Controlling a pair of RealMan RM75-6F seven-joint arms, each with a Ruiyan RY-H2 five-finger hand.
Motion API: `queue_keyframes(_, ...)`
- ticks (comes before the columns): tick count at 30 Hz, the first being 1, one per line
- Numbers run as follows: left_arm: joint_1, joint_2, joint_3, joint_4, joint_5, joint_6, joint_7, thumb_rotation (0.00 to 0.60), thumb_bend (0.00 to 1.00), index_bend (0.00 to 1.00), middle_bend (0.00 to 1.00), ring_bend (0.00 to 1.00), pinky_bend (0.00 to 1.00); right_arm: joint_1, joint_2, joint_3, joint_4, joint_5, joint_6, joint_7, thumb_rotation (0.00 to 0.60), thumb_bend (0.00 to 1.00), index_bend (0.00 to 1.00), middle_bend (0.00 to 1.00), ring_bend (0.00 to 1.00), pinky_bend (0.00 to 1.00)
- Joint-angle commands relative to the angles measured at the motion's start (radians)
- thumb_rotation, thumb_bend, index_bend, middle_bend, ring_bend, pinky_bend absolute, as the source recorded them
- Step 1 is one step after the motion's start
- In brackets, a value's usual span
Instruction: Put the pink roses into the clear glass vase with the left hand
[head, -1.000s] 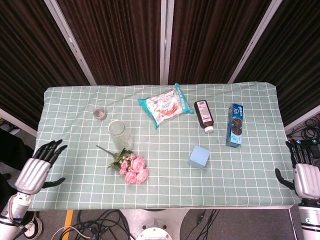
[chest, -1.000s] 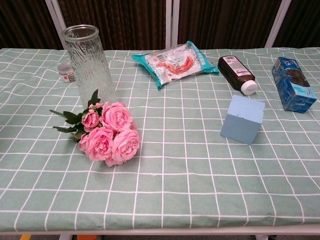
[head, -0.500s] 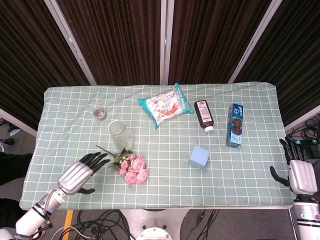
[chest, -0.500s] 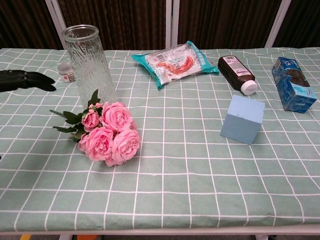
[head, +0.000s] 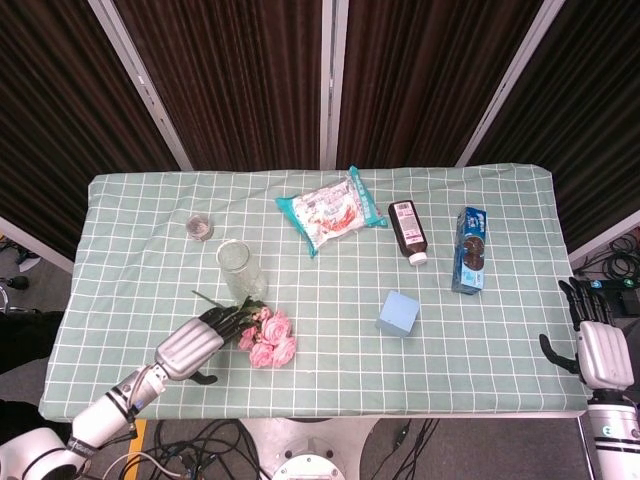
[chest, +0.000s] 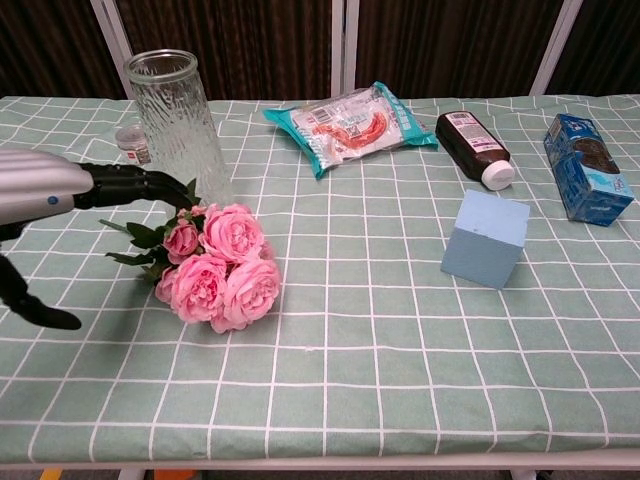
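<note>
The roses (head: 268, 338) (chest: 220, 264) lie flat on the green checked tablecloth (head: 330, 380), blooms toward 5 o'clock and leafy stems toward 10 o'clock. The vase (head: 240, 270) (chest: 181, 130) stands upright just beyond them at 11 o'clock, near the stems; whether glass and leaves touch cannot be told.

The left hand (head: 196, 340) (chest: 70, 195) comes in from 8 o'clock of the roses, its dark fingers (chest: 150, 185) stretched out and spread over the stem end, thumb hanging low and apart. It holds nothing, fingers released; the chest view shows the fingertips above the leaves, but contact cannot be judged.

At 10 o'clock from the vase sits a small jar (head: 200, 228) (chest: 131, 143). Toward 1 o'clock of the roses lies a snack bag (head: 331, 210) (chest: 348, 122), and further round at 2 o'clock a brown bottle (head: 408, 231) (chest: 475, 147) on its side. A blue block (head: 398, 314) (chest: 485, 238) rests at 3 o'clock, a blue box (head: 470, 250) (chest: 589, 181) beyond it.

The right hand (head: 603, 345) hangs off the table's edge at 3 o'clock, well apart from everything, fingers extended and empty.
</note>
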Motion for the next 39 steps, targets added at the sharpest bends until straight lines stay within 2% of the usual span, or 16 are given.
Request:
queue_keyframes(1, -0.015, -0.013, -0.009, 0.007, -0.012, -0.008, 0.001, 0.6, 0.0, 0.07, 0.0, 0.0, 0.14, 0.0, 0.0, 0.001, -0.002, 0.001, 0.001, -0.002, 0.6, 0.27, 0.0, 0.0, 0.0, 0.0)
queue_keyframes(14, -0.101, -0.078, -0.027, 0.065, -0.055, -0.076, 0.062, 0.6, 0.0, 0.07, 0.0, 0.0, 0.13, 0.009, -0.011, 0.0, 0.014, 0.015, -0.026, 0.009, 0.6, 0.28, 0.0, 0.0, 0.0, 0.0)
queue_keyframes(27, -0.177, -0.116, -0.075, 0.08, -0.182, -0.143, -0.004, 0.6, 0.0, 0.06, 0.0, 0.0, 0.13, 0.01, -0.016, 0.003, 0.053, 0.036, -0.052, 0.055, 0.6, 0.29, 0.0, 0.0, 0.0, 0.0)
queue_keyframes(34, -0.207, -0.128, -0.059, 0.084, -0.225, -0.189, -0.012, 0.6, 0.0, 0.05, 0.0, 0.0, 0.13, 0.012, -0.022, 0.004, 0.073, 0.04, -0.064, 0.076, 0.6, 0.29, 0.0, 0.0, 0.0, 0.0)
queue_keyframes(39, -0.229, -0.148, -0.05, 0.106, -0.248, -0.234, -0.066, 0.6, 0.0, 0.05, 0.0, 0.0, 0.13, 0.013, -0.027, 0.001, 0.087, 0.04, -0.071, 0.085, 0.6, 0.3, 0.0, 0.0, 0.0, 0.0)
